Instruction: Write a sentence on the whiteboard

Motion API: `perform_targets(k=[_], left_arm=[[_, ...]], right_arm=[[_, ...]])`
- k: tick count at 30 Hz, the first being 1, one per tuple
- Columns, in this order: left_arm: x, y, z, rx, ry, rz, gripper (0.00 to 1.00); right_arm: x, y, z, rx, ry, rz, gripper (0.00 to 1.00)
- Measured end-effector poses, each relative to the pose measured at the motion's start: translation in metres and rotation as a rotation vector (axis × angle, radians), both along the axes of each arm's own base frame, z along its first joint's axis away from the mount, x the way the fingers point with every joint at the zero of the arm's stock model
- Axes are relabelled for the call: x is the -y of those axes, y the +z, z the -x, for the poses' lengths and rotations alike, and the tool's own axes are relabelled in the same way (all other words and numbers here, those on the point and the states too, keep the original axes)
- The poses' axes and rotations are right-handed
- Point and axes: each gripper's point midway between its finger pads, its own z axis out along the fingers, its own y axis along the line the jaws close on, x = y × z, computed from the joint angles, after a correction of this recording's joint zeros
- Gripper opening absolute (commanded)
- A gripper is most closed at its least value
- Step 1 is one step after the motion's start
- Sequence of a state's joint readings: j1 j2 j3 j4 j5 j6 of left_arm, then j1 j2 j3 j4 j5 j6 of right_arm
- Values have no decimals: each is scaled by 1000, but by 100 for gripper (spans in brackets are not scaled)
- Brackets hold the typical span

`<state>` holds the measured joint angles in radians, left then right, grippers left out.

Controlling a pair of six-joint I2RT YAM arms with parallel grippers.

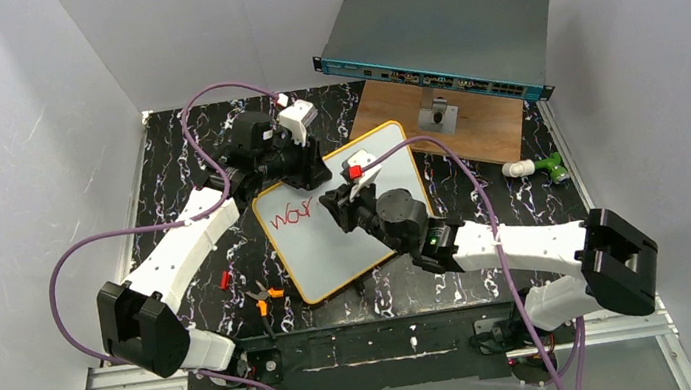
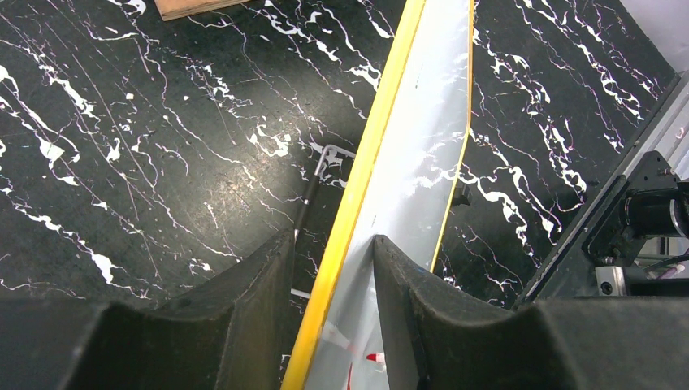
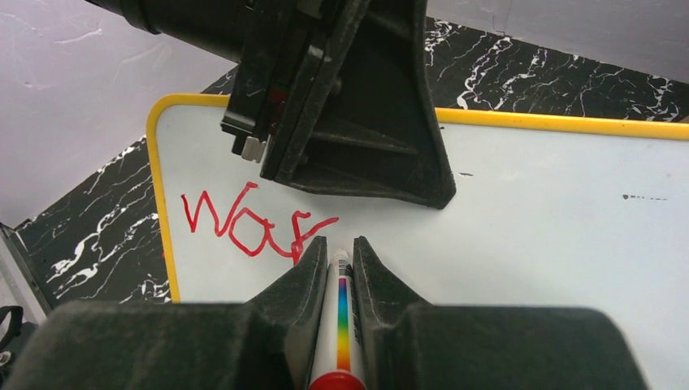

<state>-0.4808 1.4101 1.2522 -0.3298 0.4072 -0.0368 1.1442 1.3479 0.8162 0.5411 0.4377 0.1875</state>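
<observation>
Left gripper [image 2: 333, 244] clamps whiteboard [image 2: 410, 154] rim | right gripper [image 3: 340, 242] clenches marker [image 3: 342, 313] | tip just beside sentence [image 3: 244, 223]

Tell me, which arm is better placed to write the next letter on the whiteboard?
Right. The right claw is shut on the marker, tip at the end of the red lettering on the whiteboard. The left claw only clamps the whiteboard's yellow edge and holds no pen.

Robotics lab cell, white enclosure walls [image 1: 3, 149], black marbled tabletop [image 1: 534, 200], rack-mount box [image 1: 445, 25]
</observation>
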Motion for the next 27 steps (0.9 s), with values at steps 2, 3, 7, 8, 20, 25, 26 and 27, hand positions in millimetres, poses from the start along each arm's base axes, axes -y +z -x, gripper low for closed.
perform_targets(k=[2,3,7,8,20,25,26,27], left_arm=[[0,0,0,0,0,0,0],[0,0,0,0,0,0,0],[0,0,0,0,0,-1,0],[0,0,0,0,0,0,0],[0,0,0,1,0,-2,0],[0,0,0,2,0,-3,0],[0,0,0,2,0,-3,0],[0,0,0,2,0,-3,0]], right_arm=[[0,-2,-2,-3,-4,4,1],[0,-3,-2,-6,-5,3,1],[-1,-5,-2,-18,-6,-2,1],[-1,-5,-2,-19,-7,-3,1],[1,-15,1,-53,-8,-5,1],[2,-18,2,-64,-8,-6,1],[2,-18,2,-64,-8,-5,1],[2,-18,2,-64,-8,-4,1]])
